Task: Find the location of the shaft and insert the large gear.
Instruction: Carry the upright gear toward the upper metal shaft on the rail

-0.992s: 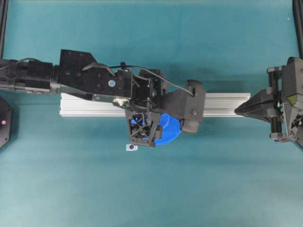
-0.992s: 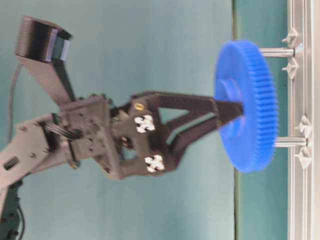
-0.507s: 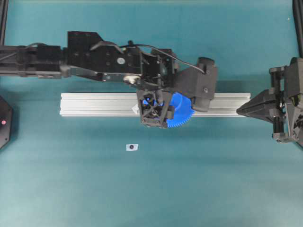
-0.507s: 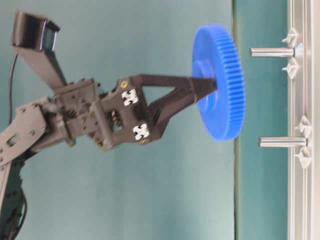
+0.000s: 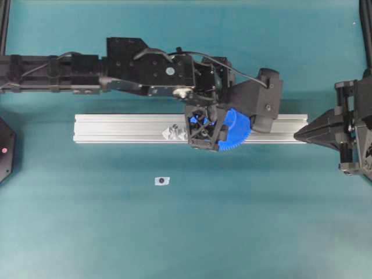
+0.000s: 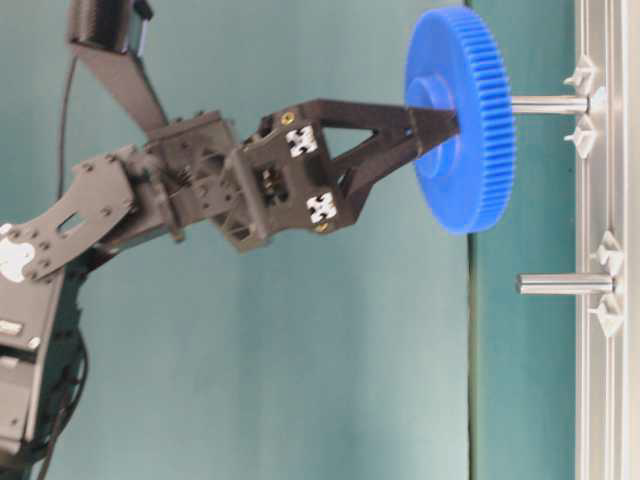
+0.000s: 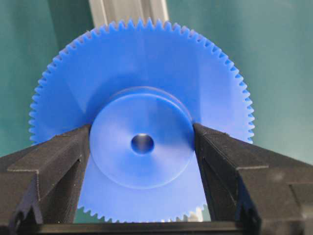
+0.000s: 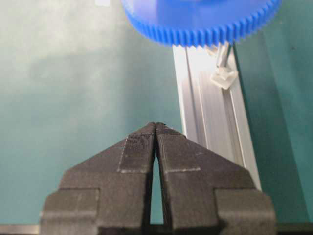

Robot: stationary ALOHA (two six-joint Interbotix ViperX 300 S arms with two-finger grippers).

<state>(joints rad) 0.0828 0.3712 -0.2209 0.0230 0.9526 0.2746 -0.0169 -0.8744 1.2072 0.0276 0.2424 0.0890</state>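
The large gear (image 6: 470,170) is bright blue with fine teeth. My left gripper (image 6: 440,125) is shut on its raised hub and holds it face-on to the rail. In the left wrist view the fingers (image 7: 58,161) clamp the hub on both sides of the centre hole, with the gripper (image 7: 142,143) centred on it. The shaft (image 6: 550,103) stands out from the rail in line with the hub. Its tip is hidden behind the gear's rim, so contact cannot be told. The gear (image 5: 237,132) covers the shaft from overhead. My right gripper (image 5: 297,136) is shut and empty at the rail's right end.
The aluminium rail (image 5: 116,129) lies across the mat. A second pin (image 6: 565,284) with clear brackets (image 5: 174,132) stands left of the gear. A small white tag (image 5: 162,181) lies on the mat in front. A dark unit (image 5: 4,150) sits at the left edge.
My left gripper carried the gear from in front of the rail to over it and rightward. In the table-level view the gear moved sideways from between the pins into line with the right-hand one.
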